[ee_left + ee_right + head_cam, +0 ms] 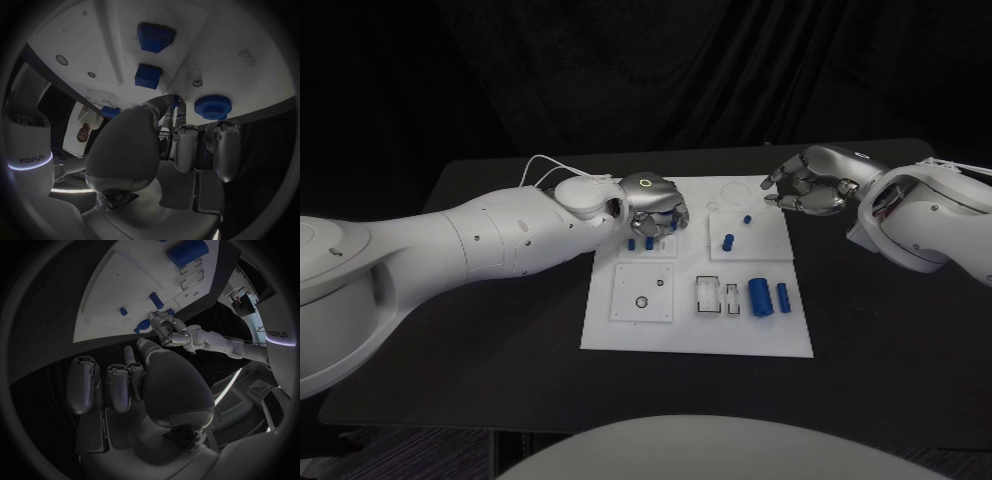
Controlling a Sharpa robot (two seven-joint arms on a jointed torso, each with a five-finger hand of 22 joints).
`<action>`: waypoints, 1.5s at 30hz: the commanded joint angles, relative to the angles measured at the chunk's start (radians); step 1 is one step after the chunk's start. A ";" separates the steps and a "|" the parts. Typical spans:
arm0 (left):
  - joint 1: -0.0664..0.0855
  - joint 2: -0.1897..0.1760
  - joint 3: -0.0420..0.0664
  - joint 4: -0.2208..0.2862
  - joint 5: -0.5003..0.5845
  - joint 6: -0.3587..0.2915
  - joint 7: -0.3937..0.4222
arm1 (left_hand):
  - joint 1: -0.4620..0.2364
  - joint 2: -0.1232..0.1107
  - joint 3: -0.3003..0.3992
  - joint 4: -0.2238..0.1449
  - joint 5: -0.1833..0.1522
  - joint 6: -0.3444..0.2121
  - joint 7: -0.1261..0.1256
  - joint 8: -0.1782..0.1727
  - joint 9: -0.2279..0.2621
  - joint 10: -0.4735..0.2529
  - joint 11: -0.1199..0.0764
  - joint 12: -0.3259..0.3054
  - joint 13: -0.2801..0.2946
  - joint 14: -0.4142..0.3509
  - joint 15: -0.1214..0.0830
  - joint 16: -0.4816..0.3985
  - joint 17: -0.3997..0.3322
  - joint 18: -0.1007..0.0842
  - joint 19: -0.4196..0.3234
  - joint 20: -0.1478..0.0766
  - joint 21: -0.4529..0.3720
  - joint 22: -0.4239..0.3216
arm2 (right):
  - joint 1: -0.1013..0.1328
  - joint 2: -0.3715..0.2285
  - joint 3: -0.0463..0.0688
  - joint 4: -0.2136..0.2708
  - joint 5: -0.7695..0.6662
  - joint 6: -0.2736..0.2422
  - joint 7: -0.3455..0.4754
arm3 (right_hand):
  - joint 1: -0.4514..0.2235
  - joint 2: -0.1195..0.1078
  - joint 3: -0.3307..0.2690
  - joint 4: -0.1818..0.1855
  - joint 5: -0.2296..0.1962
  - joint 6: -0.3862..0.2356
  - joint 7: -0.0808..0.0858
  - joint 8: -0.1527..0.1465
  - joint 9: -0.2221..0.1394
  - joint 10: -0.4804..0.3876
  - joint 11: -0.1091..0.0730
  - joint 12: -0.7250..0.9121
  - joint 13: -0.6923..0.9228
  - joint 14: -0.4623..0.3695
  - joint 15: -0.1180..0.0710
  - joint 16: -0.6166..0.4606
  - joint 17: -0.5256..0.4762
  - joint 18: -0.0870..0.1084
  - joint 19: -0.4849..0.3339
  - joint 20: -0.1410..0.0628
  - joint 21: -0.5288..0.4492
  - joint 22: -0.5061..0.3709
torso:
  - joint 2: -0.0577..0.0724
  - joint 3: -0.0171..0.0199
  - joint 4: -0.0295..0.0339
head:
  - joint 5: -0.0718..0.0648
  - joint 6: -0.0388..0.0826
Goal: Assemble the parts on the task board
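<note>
The white task board (697,330) lies mid-table. My left hand (651,210) is low over its upper-left part, and its fingertips (169,107) pinch a small blue peg (177,100). A blue gear (212,106) and two blue blocks (155,36) (148,76) lie close by. My right hand (812,185) hovers at the board's far right corner, fingers curled in on nothing. Two small pegs (747,218) (728,240) stand on the upper-right plate. A large blue cylinder (760,296) and a thinner one (783,297) lie lower right.
Two white frames (708,293) (733,297) sit left of the cylinders. A small dark ring (642,301) lies on the lower-left plate. The black table (488,360) runs wide on both sides of the board, with its front edge near the robot.
</note>
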 commanded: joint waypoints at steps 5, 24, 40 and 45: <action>-0.004 0.001 0.001 -0.005 -0.008 -0.011 0.007 | 0.000 0.007 0.002 -0.002 0.003 0.008 0.003 0.004 -0.002 0.009 -0.004 0.003 -0.001 0.039 -0.008 0.005 0.121 0.016 -0.001 -0.007 0.001 0.214 | -0.003 0.000 0.001 -0.001 -0.001 0.009 -0.019 | -0.009 -0.001 -0.001 0.001 0.001 0.004 0.001 0.000 -0.001 0.002 0.003 -0.004 0.080 0.079 0.009 -0.007 0.135 0.008 0.023 0.004 -0.007 0.201 | 0.000 0.0000 -0.0005 | 0.000 0.000; -0.007 0.000 0.001 -0.012 -0.008 -0.044 0.010 | 0.003 0.033 -0.020 -0.009 -0.017 0.093 0.017 0.039 0.011 0.095 -0.024 0.033 0.008 0.043 -0.023 0.008 0.120 0.014 0.006 -0.021 0.006 0.216 | -0.004 0.001 0.001 -0.003 -0.001 0.019 -0.019 | -0.011 -0.001 -0.001 0.001 0.001 0.004 0.001 0.000 -0.002 0.002 0.003 -0.004 0.079 0.079 0.009 -0.007 0.135 0.008 0.022 0.004 -0.008 0.201 | 0.001 -0.0009 0.0007 | 0.002 0.000; -0.006 -0.032 0.001 0.027 -0.008 -0.100 0.014 | 0.006 0.040 -0.036 -0.017 -0.011 0.128 0.018 0.050 0.016 0.129 -0.026 0.037 0.011 0.043 -0.027 0.008 0.118 0.013 0.008 -0.026 0.007 0.217 | -0.004 -0.002 0.001 -0.001 -0.001 0.024 -0.019 | -0.012 0.000 -0.001 0.002 0.001 0.004 0.001 -0.001 -0.002 0.001 0.003 -0.006 0.077 0.079 0.010 -0.007 0.135 0.008 0.021 0.004 -0.010 0.200 | 0.000 -0.0006 0.0007 | 0.000 0.000; 0.015 -0.081 0.001 0.095 -0.008 -0.122 0.012 | 0.008 0.039 -0.036 -0.020 -0.008 0.126 0.020 0.047 0.015 0.130 -0.024 0.034 0.010 0.043 -0.026 0.007 0.116 0.014 0.007 -0.026 0.005 0.216 | -0.004 -0.009 0.001 0.000 -0.001 0.024 -0.022 | -0.012 0.000 -0.001 0.001 0.001 0.004 0.001 -0.001 -0.002 0.000 0.003 -0.006 0.077 0.079 0.010 -0.007 0.135 0.008 0.021 0.004 -0.010 0.200 | 0.000 -0.0004 0.0010 | 0.000 0.000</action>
